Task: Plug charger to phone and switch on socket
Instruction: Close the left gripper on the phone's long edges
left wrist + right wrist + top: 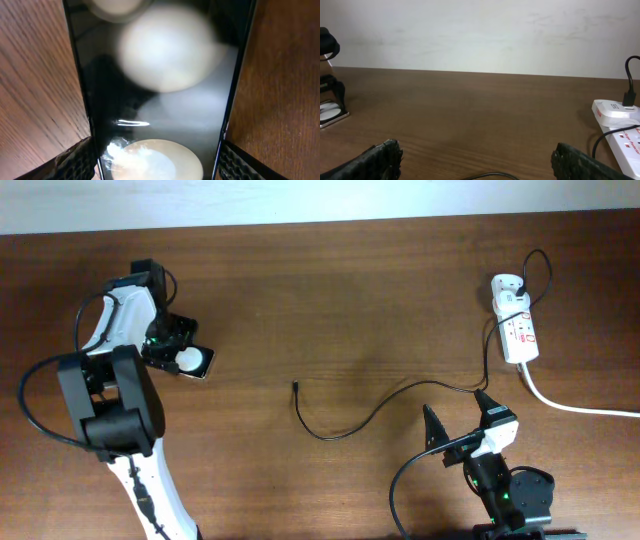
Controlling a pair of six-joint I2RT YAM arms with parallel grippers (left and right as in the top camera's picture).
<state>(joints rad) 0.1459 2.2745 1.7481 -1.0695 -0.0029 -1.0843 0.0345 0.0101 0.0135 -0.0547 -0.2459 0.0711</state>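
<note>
Black phone (pixel 192 362) lay at the left of the table (pixel 300 290), clamped along its edges by the left gripper (pixel 170 352). Mid-table the charger (pixel 296 387) tip lay free. The right gripper (pixel 460 418) gaped wide, empty, near the socket (pixel 520 335).

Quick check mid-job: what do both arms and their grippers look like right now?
Both arms have white links with black joint housings. The left arm trails thin black cable loops; the right arm has one too. A small green light glows on each. The left gripper and right gripper carry black tapered fingers with textured pads.
</note>
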